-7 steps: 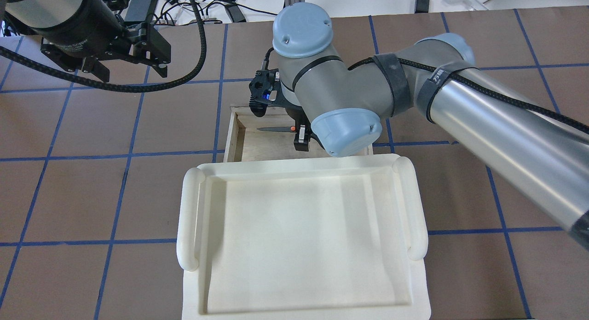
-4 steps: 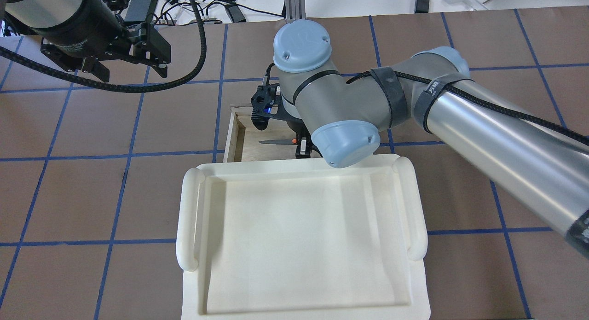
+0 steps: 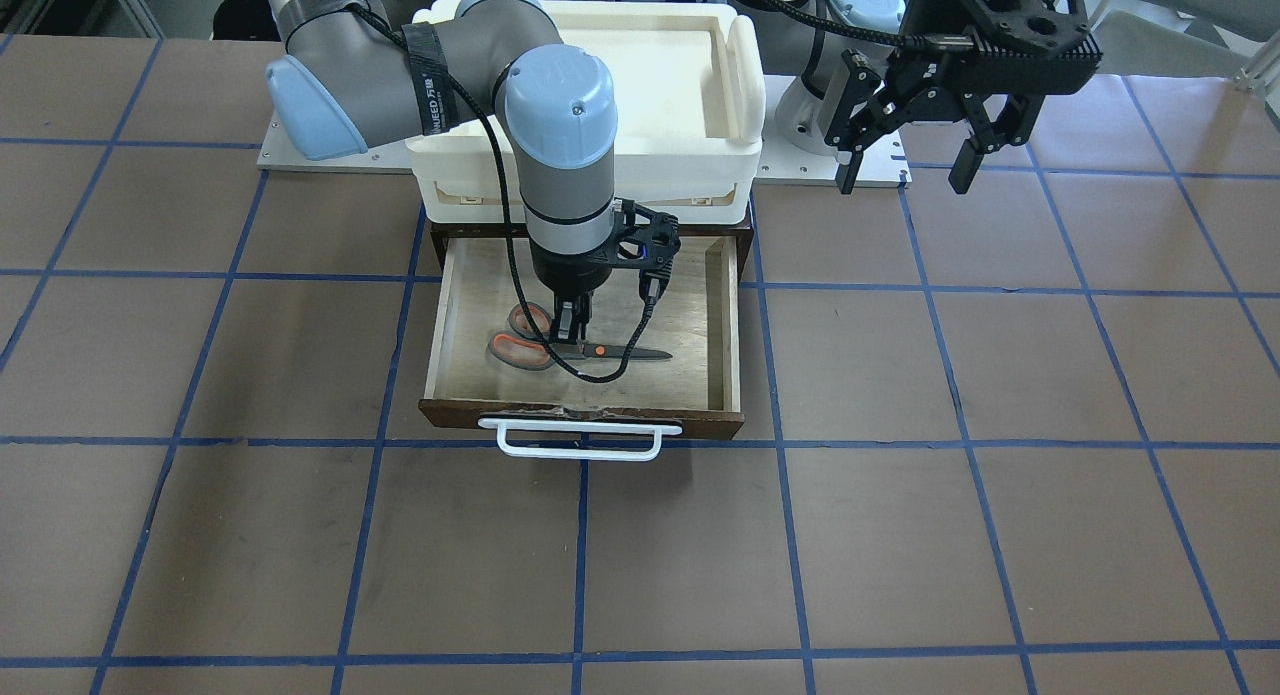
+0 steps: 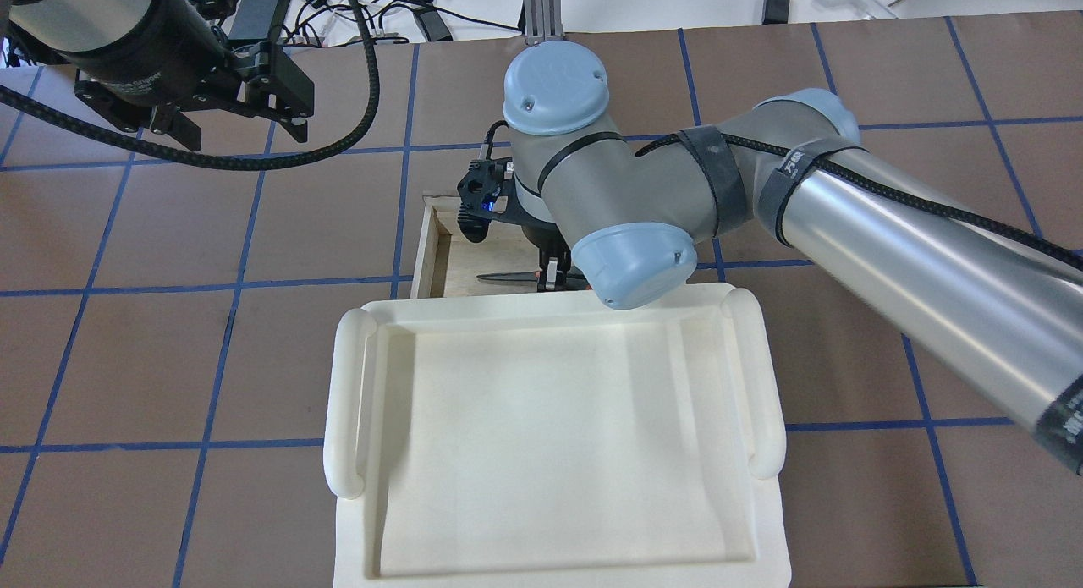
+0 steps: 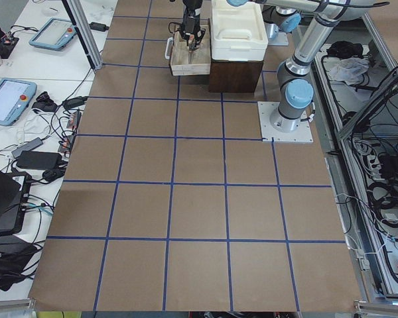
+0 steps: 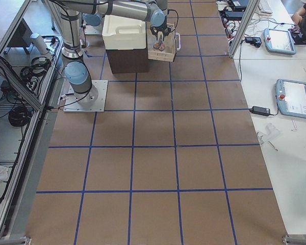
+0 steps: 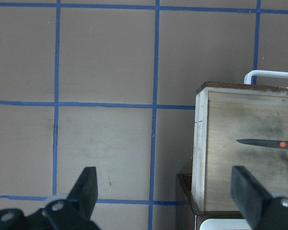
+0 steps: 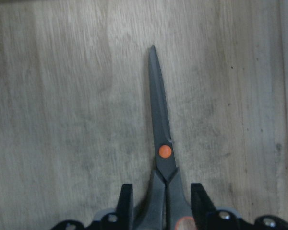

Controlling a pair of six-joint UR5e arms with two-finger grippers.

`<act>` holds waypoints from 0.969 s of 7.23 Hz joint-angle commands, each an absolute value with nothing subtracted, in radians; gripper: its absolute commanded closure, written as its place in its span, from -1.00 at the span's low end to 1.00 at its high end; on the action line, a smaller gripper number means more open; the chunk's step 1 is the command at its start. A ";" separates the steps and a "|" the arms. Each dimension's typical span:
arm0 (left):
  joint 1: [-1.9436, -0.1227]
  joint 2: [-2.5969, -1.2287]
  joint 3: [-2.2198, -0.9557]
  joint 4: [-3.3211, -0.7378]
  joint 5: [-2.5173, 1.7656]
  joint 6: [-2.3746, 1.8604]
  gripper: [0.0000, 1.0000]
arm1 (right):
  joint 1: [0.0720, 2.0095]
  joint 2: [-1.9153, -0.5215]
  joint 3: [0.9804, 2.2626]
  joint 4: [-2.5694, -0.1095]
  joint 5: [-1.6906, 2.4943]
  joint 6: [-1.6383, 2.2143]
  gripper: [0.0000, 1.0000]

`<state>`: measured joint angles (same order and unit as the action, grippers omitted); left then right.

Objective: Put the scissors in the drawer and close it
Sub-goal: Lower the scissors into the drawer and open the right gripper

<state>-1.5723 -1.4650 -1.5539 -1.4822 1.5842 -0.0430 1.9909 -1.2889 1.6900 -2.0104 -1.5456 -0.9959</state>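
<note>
**Scissors low in the open drawer, release is the next thing**

The placing step looks almost finished. The scissors (image 3: 600,351) are low inside the drawer (image 3: 436,325), on its plywood floor or just above it. The blades point toward the robot's left side and the handle loops toward its right.

The right jaws come down on them from above. They are narrow, closed on the neck of the handles just behind the orange pivot. In the right wrist view one of the fingers (image 8: 125,203) shows on each side of this neck, very close. I judge that they grip it, though a thin gap on one side leaves a little doubt.

The left jaws are wide and hold nothing. They hang over the bare desk (image 3: 900,475), well apart from the drawer.

The next move, as I judge it, is to spread the right jaws and lift them straight up. This keeps them free of the drawer walls and of the white tray (image 3: 745,75) that sits above the back of the drawer. After that the drawer, which is pulled far out, must be pushed in toward the robot by its dark front or its white handle (image 3: 580,453).
</note>
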 commanded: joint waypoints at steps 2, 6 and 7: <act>-1.569 -1.466 -1.552 -1.482 1.583 -0.035 -1.00 | 1.942 -1.313 1.614 -1.958 -1.516 -0.979 -0.74; -1.560 -1.515 -1.551 -1.422 1.586 -0.044 -1.00 | 1.680 -1.446 1.522 -1.761 -1.459 -0.931 -0.76; -1.563 -1.541 -1.572 -1.411 1.560 -0.048 -1.00 | 1.640 -1.488 1.522 -1.761 -1.457 -0.883 -0.82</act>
